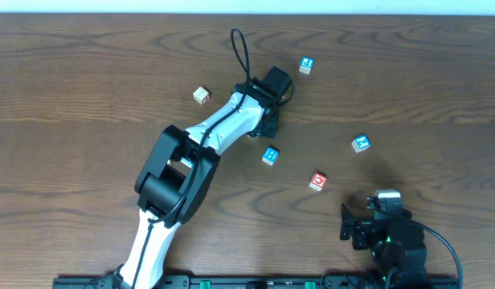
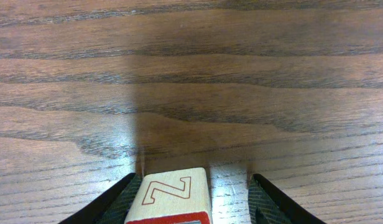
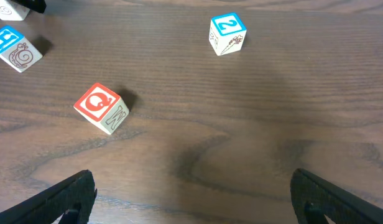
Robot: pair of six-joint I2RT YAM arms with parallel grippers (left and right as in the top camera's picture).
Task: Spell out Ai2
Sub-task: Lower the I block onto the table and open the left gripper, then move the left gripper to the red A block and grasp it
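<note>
The blue "2" cube (image 1: pixel 360 144) (image 3: pixel 227 32) stands on the table right of centre, well clear of both grippers. My left gripper (image 1: pixel 269 120) (image 2: pixel 193 178) points down at the table's middle back, open. A red-framed cube (image 2: pixel 174 198) sits between its fingers. The cube's side face shows an outlined "Z", and the red-framed face is cut off, so I cannot read its letter. The cube rests against the left finger (image 2: pixel 126 194), with a gap to the right one (image 2: pixel 261 198). My right gripper (image 1: pixel 349 225) (image 3: pixel 191 180) hangs open near the front right edge, holding nothing.
A blue "H" cube (image 1: pixel 270 155) (image 3: pixel 11 46) and a red "Q" cube (image 1: pixel 317 181) (image 3: pixel 99 104) lie between the arms. At the back are a pale cube (image 1: pixel 202 95) and a small blue cube (image 1: pixel 306 65) with a white mark.
</note>
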